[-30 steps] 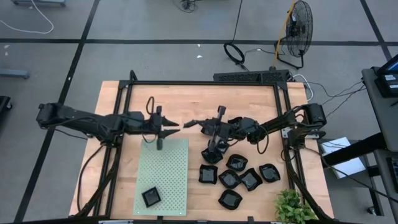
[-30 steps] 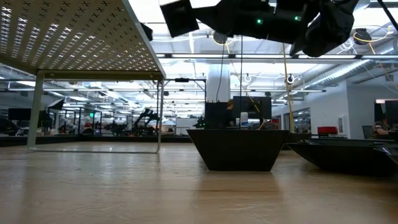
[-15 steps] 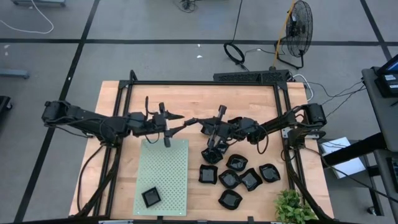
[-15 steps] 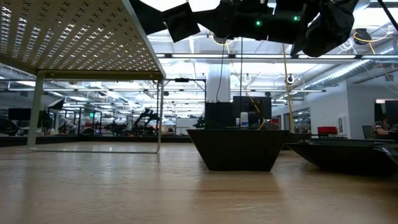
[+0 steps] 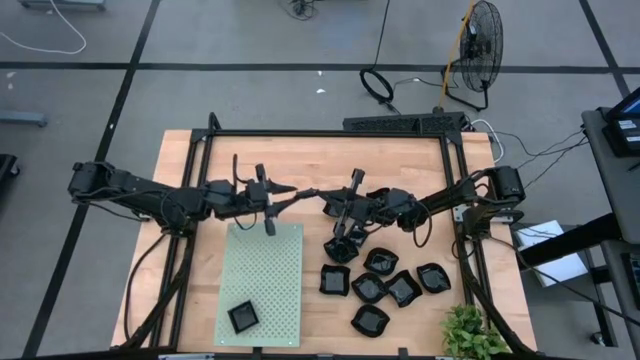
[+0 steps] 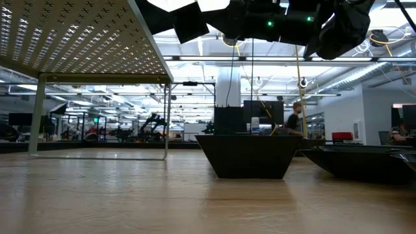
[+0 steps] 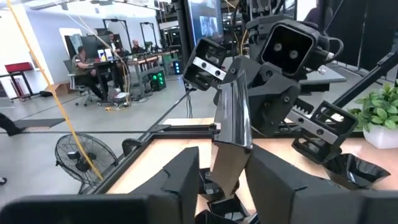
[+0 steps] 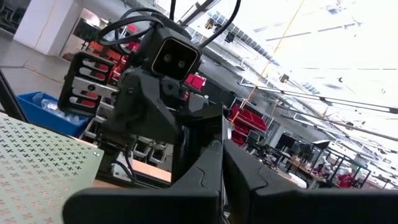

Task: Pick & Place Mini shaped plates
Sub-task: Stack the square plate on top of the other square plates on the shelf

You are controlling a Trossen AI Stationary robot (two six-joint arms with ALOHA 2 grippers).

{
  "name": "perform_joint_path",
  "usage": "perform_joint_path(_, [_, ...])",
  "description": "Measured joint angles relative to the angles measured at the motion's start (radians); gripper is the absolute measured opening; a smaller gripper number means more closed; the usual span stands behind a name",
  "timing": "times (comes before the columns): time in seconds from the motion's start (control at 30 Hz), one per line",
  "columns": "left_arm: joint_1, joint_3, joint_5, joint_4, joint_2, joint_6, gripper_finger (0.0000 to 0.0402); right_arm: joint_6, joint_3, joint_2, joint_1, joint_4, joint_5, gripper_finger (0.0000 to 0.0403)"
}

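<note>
Up above the table's middle, the left gripper (image 5: 290, 197) and right gripper (image 5: 312, 196) meet on one black mini plate (image 7: 233, 134) held on edge between them, both clamped on it, while several more plates (image 5: 385, 285) sit beside the green mat (image 5: 265, 285).

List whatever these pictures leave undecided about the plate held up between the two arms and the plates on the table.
- Held plate: outline unknown; the left wrist view shows it edge-on, and it is too small in the high view.
- Right gripper: its contact with that plate is hidden by its own closed fingers in the right wrist view.
- Plate pile: exact count unclear; the plates overlap, one under the right arm, in the high view.
- Low view: both grippers are cut off by the top edge.
</note>
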Motion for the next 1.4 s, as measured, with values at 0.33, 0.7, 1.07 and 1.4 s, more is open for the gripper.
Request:
perform_joint_path(0.33, [-0.002,0.000,-0.004,0.024,-0.008,-0.005,0.0009,0.046,0.000,0.000,0.005,-0.008,-0.090,0.0006])
perform_joint_path(0.7, [-0.091,-0.001,0.003,-0.077,-0.170,-0.007,0.0007,0.058,0.000,-0.001,0.058,-0.076,-0.077,0.0130])
perform_joint_path(1.07, [-0.350,0.392,0.118,-1.125,-0.249,-0.371,0.0005,0.090,-0.001,0.000,0.092,-0.186,-0.054,0.0173])
perform_joint_path(1.4, [-0.640,0.657,0.349,-1.433,-0.055,-0.659,0.0003,0.111,-0.001,0.000,0.090,-0.206,-0.049,0.0165])
